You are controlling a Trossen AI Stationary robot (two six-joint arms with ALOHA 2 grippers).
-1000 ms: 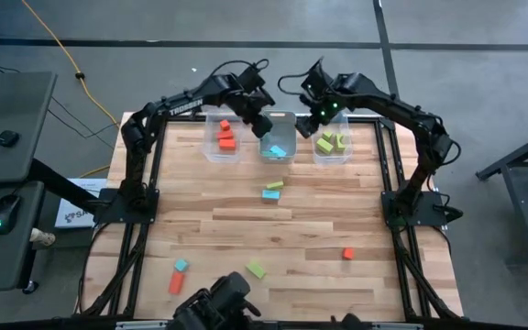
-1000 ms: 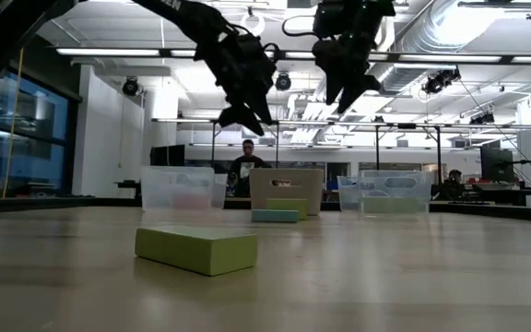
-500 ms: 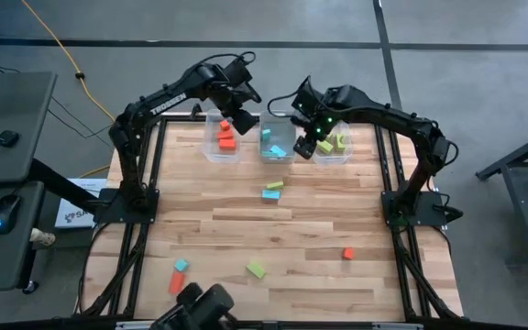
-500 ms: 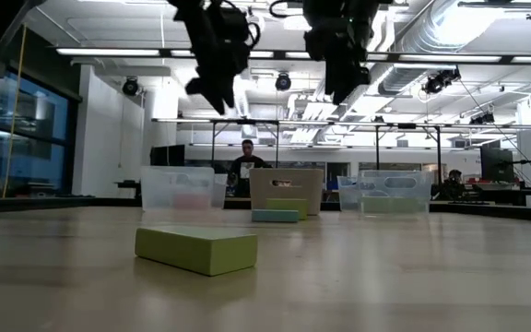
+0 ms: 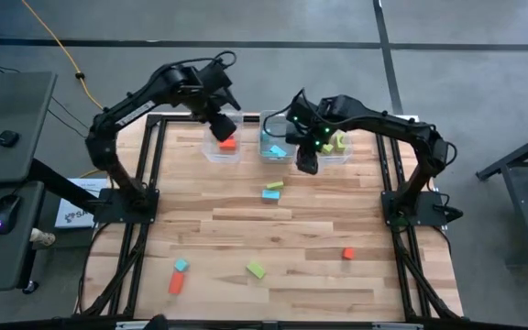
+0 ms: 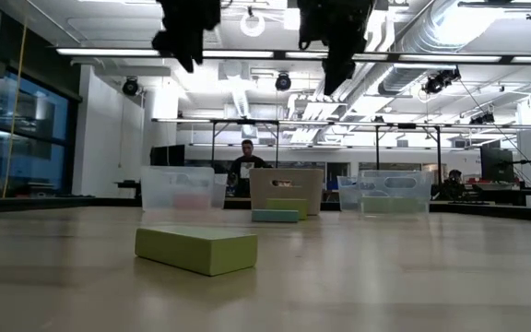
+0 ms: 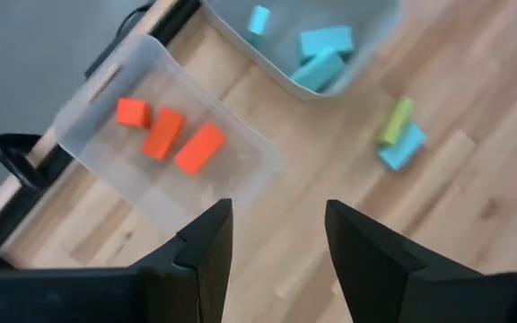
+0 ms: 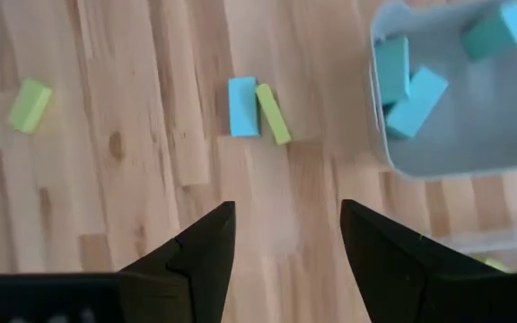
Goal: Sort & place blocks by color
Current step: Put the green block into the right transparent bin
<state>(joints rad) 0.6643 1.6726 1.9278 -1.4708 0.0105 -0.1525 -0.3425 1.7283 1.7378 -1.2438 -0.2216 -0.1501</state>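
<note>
The pale wooden tabletop [image 5: 291,229] carries three clear bins [image 5: 222,149] in a row along its far edge, a blue block [image 5: 269,194] touching a green bar [image 5: 275,185] mid-table, and nearer, scattered blocks: green [image 5: 256,269], red [image 5: 347,253], blue [image 5: 181,265] beside red [image 5: 175,282].

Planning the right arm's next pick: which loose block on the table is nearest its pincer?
The yellow-green bar touching the light blue block, just below the right pincer; the other loose blocks lie along the table's near edge.
</note>
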